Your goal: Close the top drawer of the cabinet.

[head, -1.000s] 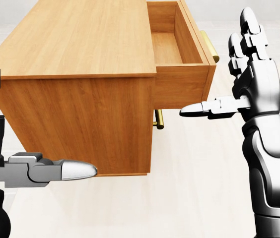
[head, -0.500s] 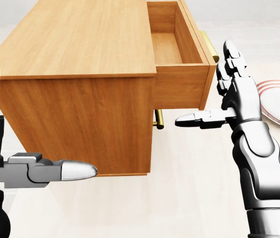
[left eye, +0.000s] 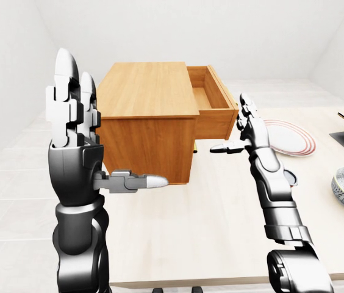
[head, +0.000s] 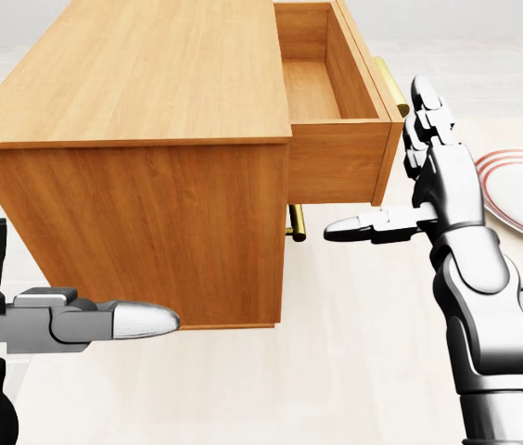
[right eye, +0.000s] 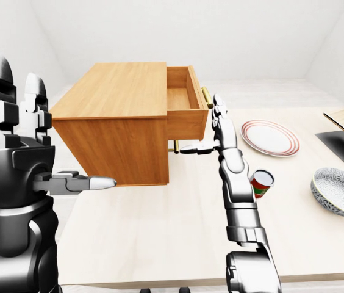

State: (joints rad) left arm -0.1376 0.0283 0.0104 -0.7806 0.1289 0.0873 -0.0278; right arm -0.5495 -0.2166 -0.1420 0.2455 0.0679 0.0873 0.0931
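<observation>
A wooden cabinet [head: 150,83] stands on the pale table [right eye: 160,244]. Its top drawer [head: 336,162] is pulled out toward the right of the head view and looks empty; a brass handle [head: 391,83] runs along its front. My right hand [head: 399,171] is open and upright just right of the drawer front, its fingers [head: 428,120] near the handle and its thumb [head: 363,225] pointing left under the drawer. I cannot tell whether it touches. My left hand [left eye: 93,146] is open, raised at the left, apart from the cabinet.
A second brass handle [head: 296,222] shows below the drawer. To the right on the table are a red-rimmed plate [right eye: 271,137], a red and green can [right eye: 261,183], a patterned bowl [right eye: 343,192] and a dark board [right eye: 343,146].
My right hand has moved left and down, closer to the drawer front, uncovering the plate and can behind it. The drawer and left hand have stayed put.
</observation>
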